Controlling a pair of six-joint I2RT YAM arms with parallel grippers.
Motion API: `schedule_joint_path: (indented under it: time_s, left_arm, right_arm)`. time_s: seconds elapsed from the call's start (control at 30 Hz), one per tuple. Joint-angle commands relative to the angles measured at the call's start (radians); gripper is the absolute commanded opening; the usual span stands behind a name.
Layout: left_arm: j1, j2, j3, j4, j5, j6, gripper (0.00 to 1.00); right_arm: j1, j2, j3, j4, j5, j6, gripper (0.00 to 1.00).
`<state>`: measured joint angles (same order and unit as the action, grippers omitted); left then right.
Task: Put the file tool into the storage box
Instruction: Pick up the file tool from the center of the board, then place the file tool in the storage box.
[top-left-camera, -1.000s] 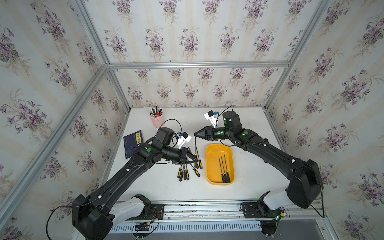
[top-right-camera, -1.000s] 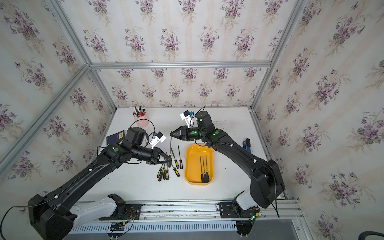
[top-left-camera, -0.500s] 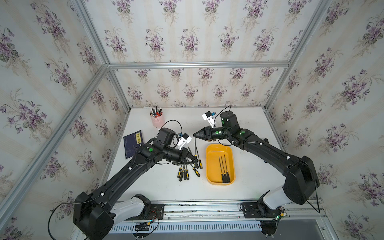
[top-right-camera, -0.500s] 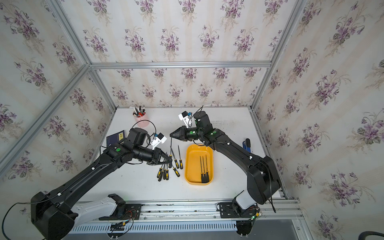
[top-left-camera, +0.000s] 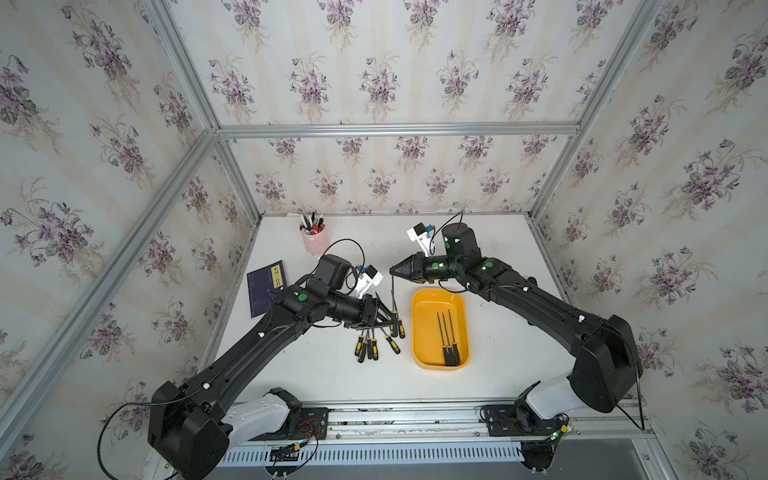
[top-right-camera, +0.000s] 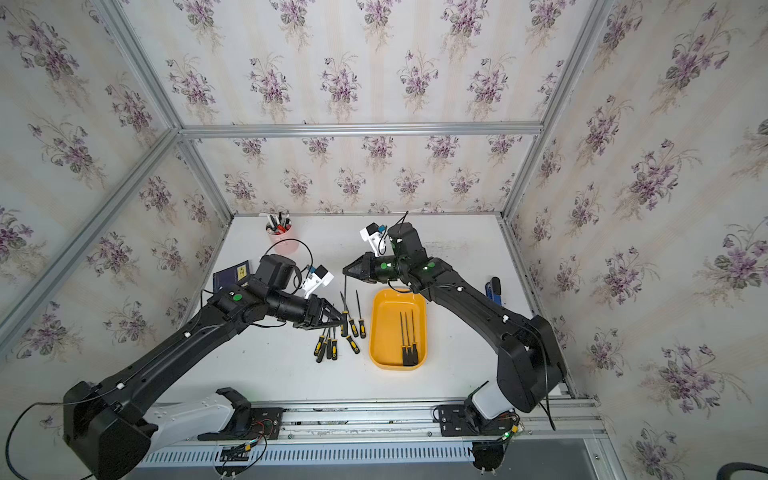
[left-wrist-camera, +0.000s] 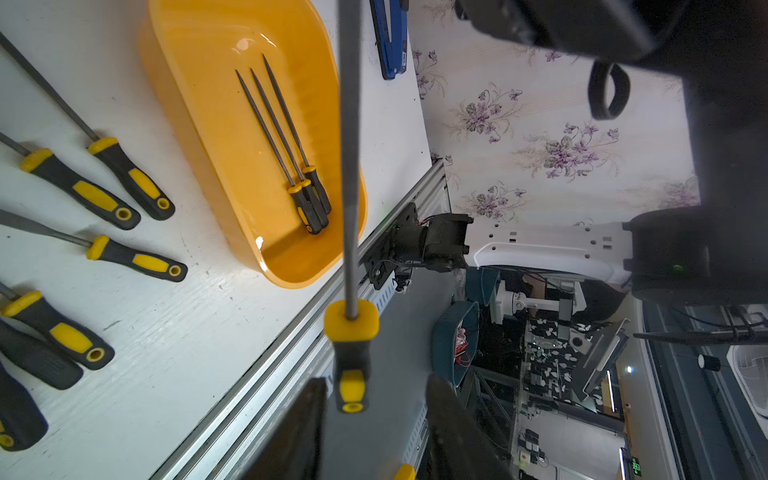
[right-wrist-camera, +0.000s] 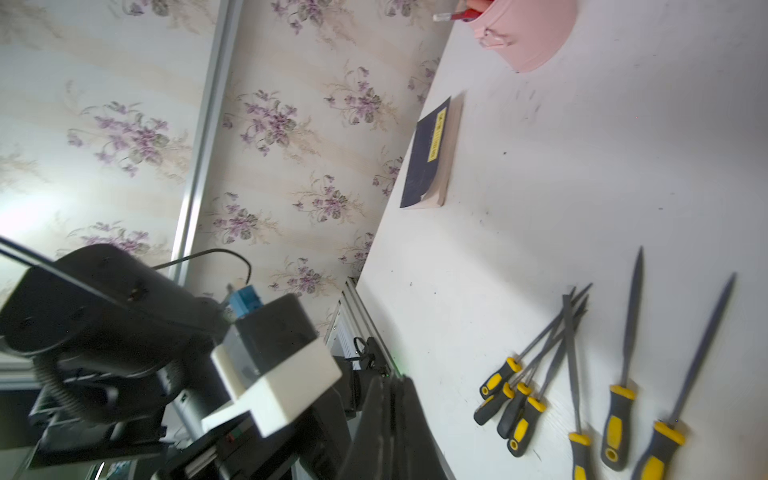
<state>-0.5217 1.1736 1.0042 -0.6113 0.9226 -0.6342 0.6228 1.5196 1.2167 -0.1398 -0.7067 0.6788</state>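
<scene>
Hardest to make out is the pinch itself. In both top views the file (top-left-camera: 393, 297) (top-right-camera: 345, 295) hangs straight down from the right end effector (top-left-camera: 392, 271), which is clamped shut on its tip, but the contact is tiny. In the left wrist view the shaft runs off-frame, and we can't pick it out in the right wrist view. Left end effector (left-wrist-camera: 374, 380) is spread, fingers (left-wrist-camera: 303, 428) either side of its handle, clear of it. File hangs over the worktop (top-left-camera: 332, 382), just left of the storage box (top-left-camera: 424, 332), which holds three files (top-left-camera: 451, 357). A second ago left was narrower and right partly open; arms barely shifted.
</scene>
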Motion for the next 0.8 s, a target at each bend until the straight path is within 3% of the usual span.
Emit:
schedule_joint_path:
  time_s: [0.0,0.23,0.43,0.77]
  left_arm:
    - [0.012,-0.006,0.021,-0.026,-0.013,0.030,0.63]
    - [0.075,-0.026,0.034,-0.109,-0.035,0.068,0.78]
    - [0.127,-0.042,0.030,-0.166,-0.068,0.101,0.80]
    - [0.145,-0.042,-0.010,-0.174,-0.095,0.112,0.81]
  right_arm:
    - [0.002,0.008,0.037,-0.188,0.126,-0.081,0.00]
    - [-0.021,0.036,0.116,-0.493,0.366,-0.157,0.00]
    - [-0.054,0.041,0.108,-0.607,0.510,-0.195,0.00]
    - [-0.067,0.095,0.022,-0.597,0.573,-0.203,0.00]
